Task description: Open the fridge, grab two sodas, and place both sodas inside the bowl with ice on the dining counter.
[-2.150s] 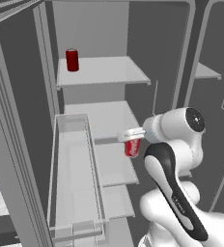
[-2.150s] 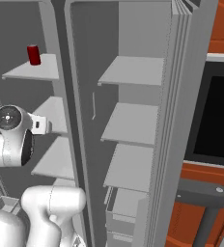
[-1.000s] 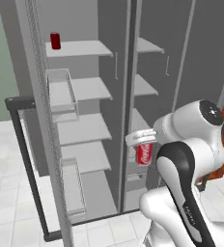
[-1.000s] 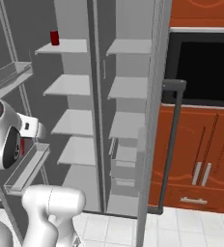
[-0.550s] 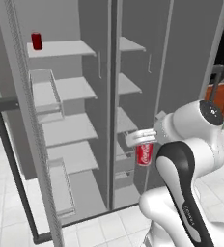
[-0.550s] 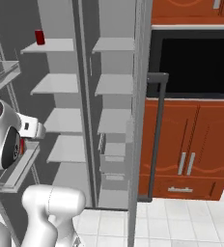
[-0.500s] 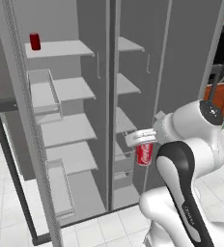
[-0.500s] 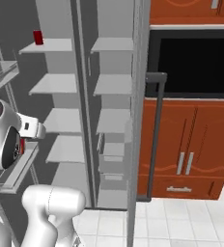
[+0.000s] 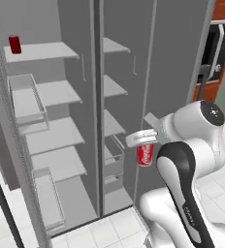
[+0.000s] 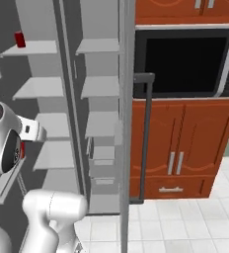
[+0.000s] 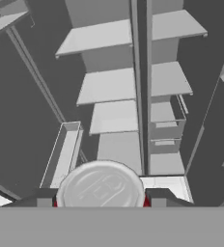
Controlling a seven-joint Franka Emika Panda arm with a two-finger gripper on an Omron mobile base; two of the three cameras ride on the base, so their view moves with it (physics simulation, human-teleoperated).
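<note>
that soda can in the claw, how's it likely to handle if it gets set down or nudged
The soda can hangs upright in the claw, gripped near its top, so it probably keeps its shape as a stiff cylinder. Its smooth red wall looks slick and might slip in a loose grip. Being taller than it is wide, it may tip if nudged, and would likely roll once on its side.

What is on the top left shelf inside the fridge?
One red soda can stands upright near the left end of the top shelf. Nothing else shows on it.
</note>
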